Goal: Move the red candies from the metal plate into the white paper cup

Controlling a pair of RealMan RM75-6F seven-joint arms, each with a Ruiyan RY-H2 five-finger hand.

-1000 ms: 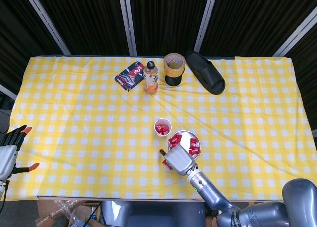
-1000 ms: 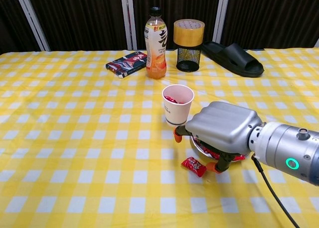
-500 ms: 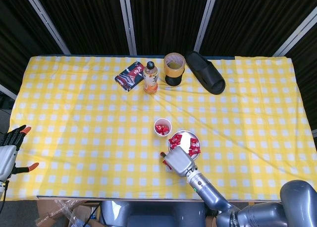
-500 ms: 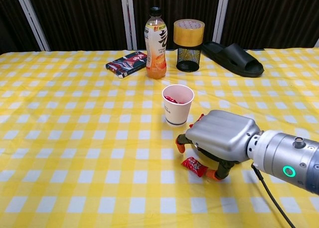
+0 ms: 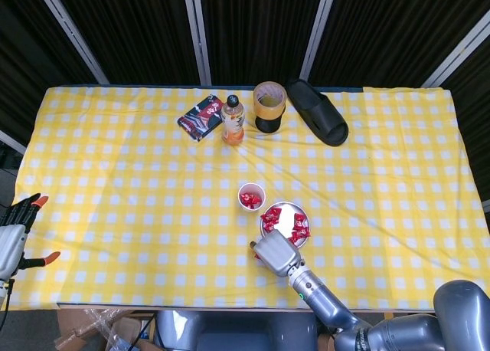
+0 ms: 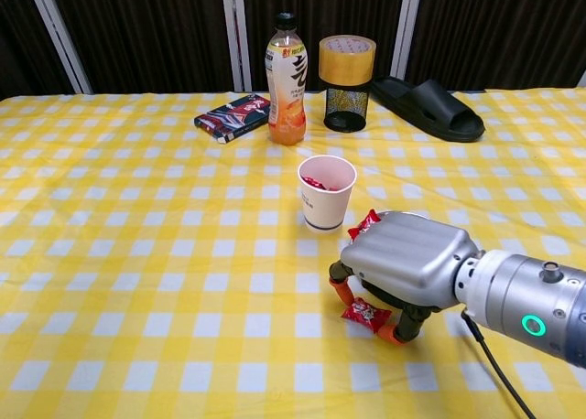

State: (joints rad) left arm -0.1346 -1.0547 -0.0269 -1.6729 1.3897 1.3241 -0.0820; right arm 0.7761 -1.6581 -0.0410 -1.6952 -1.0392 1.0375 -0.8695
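Observation:
The white paper cup [image 5: 251, 197] [image 6: 327, 192] stands upright with red candies inside. Just right of it lies the metal plate [image 5: 284, 211] holding several red candies [image 5: 299, 226]; in the chest view my right hand hides most of the plate, and one candy [image 6: 363, 224] shows at the hand's far edge. My right hand [image 5: 276, 253] [image 6: 403, 271] is down at the plate's near side, its orange fingertips [image 6: 341, 289] pinching a loose red candy [image 6: 363, 313] that lies on the cloth. My left hand [image 5: 11, 232] hangs off the table's left edge, fingers spread, holding nothing.
At the back of the yellow checked table stand an orange drink bottle [image 6: 287, 80], a tape roll on a black mesh cup [image 6: 347, 80], a black slipper [image 6: 428, 106] and a dark packet [image 6: 233, 117].
My right hand has dropped lower and shifted slightly right toward the near edge, and its fingertips have closed in on the loose candy. More of the plate shows in the head view.

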